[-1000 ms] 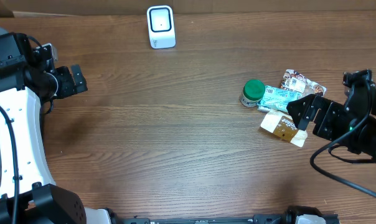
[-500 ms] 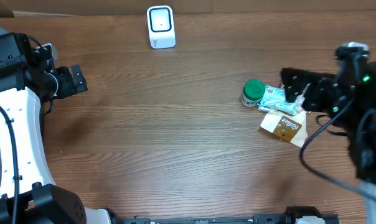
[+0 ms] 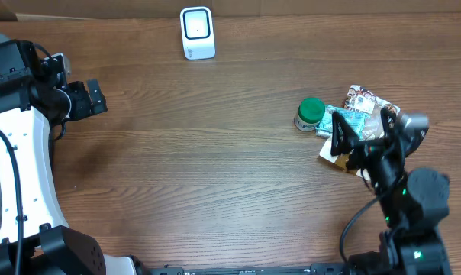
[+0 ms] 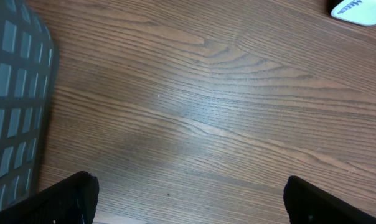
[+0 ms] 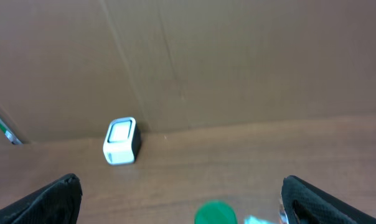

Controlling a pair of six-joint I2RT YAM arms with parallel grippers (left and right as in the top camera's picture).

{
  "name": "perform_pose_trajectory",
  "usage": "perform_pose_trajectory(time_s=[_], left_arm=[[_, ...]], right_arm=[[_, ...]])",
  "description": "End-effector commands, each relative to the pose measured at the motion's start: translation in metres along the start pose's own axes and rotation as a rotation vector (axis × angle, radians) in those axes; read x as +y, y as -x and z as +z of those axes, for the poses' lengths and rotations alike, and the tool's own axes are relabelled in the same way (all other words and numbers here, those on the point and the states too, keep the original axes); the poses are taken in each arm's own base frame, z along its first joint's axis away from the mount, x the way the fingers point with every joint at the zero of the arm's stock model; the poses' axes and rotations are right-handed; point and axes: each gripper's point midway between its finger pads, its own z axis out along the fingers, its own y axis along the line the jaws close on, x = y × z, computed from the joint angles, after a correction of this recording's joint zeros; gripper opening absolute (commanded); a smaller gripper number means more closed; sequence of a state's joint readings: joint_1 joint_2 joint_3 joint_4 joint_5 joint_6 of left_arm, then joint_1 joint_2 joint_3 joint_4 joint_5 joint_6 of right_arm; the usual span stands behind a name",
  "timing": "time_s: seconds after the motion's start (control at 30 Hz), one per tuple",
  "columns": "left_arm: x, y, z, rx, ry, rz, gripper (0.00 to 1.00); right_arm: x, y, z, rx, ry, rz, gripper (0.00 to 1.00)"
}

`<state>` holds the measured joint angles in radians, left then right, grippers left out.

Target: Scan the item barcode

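Observation:
The items lie in a small pile at the table's right: a green-capped jar [image 3: 310, 112], a teal packet [image 3: 345, 119], a brown packet [image 3: 342, 155] and a printed packet [image 3: 370, 100]. The white barcode scanner [image 3: 198, 32] stands at the far edge. My right gripper [image 3: 359, 135] hovers over the pile, open and holding nothing. In the right wrist view the right gripper [image 5: 188, 208] looks past the jar's green cap [image 5: 215, 213] toward the scanner [image 5: 121, 141]. My left gripper [image 3: 91, 98] is open at the far left, over bare wood, as the left wrist view of the left gripper [image 4: 191, 205] shows.
A brown cardboard wall [image 5: 238, 56] rises behind the scanner. A grey gridded surface [image 4: 14, 106] borders the table on the left. The right arm's black cable [image 3: 353, 229] loops near the front right edge.
The right arm swung in from the right edge, passed over the pile and now reaches it from the near side. The items and the left arm have not moved.

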<state>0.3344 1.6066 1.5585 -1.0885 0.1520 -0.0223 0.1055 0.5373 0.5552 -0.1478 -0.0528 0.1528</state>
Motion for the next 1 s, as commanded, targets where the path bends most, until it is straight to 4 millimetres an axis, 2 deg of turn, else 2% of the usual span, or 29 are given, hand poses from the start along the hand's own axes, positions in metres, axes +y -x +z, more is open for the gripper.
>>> perform_pose_trajectory(time_s=[0.0,0.17,0.43,0.57,0.73,0.97], left_arm=[[-0.001,0.002,-0.001,-0.005,-0.002,0.018,1.00],[-0.001,0.002,-0.001,-0.005,-0.002,0.018,1.00],[-0.001,0.002,-0.001,-0.005,-0.002,0.018,1.00],[-0.001,0.002,-0.001,-0.005,-0.002,0.018,1.00],[-0.001,0.002,-0.001,-0.005,-0.002,0.018,1.00],[-0.001,0.002,-0.001,-0.005,-0.002,0.018,1.00]], right_arm=[[-0.005,-0.017,-0.013,-0.077,0.004,-0.010,1.00],[-0.010,-0.044,-0.025,-0.149,0.019,-0.014,1.00],[-0.017,-0.085,-0.026,-0.201,0.042,-0.018,1.00],[-0.020,-0.093,-0.028,-0.175,0.034,-0.016,1.00],[-0.027,-0.123,-0.026,-0.057,0.005,-0.007,1.00],[-0.027,-0.124,-0.026,-0.054,0.004,-0.007,1.00]])
